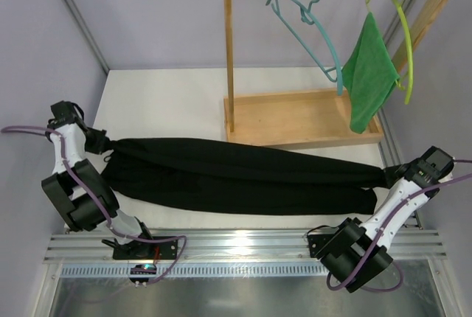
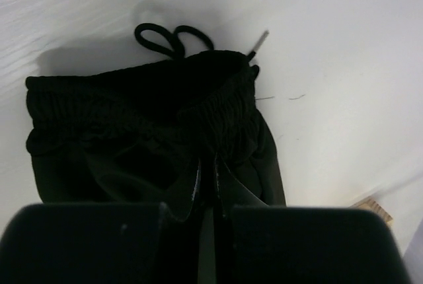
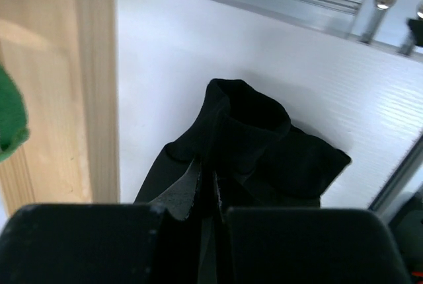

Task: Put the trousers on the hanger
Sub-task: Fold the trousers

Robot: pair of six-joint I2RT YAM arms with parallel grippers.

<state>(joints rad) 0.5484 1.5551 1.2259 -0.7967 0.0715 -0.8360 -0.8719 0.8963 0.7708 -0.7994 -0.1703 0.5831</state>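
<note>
At the left edge, the left gripper (image 1: 101,143) is pinched tight on the waistband end of the trousers (image 1: 236,177), with the drawstring (image 2: 168,38) looping out past the elastic. Over on the other side, the right gripper (image 1: 389,177) is clamped just as narrow on one leg's cuff. Between them the black trousers are stretched across the white table (image 1: 162,99), the back side held up off it, legs side by side. Behind stands the wooden rack (image 1: 295,122), and up on its rail hangs the teal hanger (image 1: 313,33), well apart from the trousers, with a green cloth (image 1: 366,74) and a yellow-green hanger (image 1: 406,44) just to its right.
</note>
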